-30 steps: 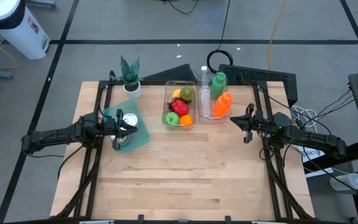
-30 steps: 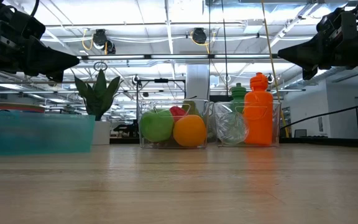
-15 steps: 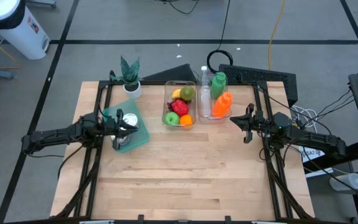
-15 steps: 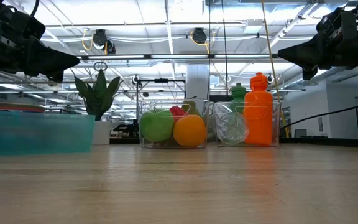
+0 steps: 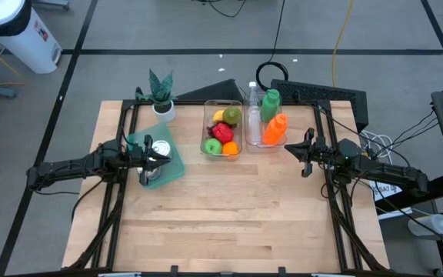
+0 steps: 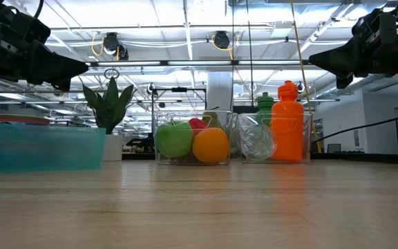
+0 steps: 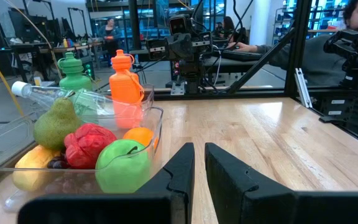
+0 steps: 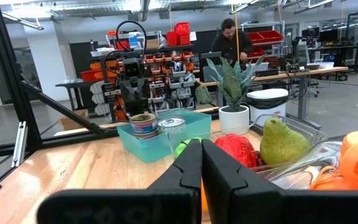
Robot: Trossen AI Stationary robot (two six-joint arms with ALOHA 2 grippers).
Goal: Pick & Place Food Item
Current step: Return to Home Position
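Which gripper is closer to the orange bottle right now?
The right. The right gripper hangs close beside the orange bottle, toward the table's front; the left gripper is far across the table, over the teal bin.

1. High view: I get bright, even overhead light. The tabletop (image 5: 229, 208) is uniformly lit, with only faint soft shadows under the arms and no glare.
2. Low view: heavily backlit. The ceiling lights (image 6: 185, 14) are blown out and both arms read as near-black silhouettes. The teal bin (image 6: 40, 149) close to the lens is smeared out of focus, and the near strip of tabletop is soft. The orange bottle (image 6: 287, 124) is crisp.
3. Left wrist view: the left gripper (image 7: 199, 149) is dark with little detail. There is a mild sheen on the wood and the background is bright.
4. Right wrist view: the right gripper (image 8: 201, 142) is underexposed against a well-lit room, with bright strips overhead.
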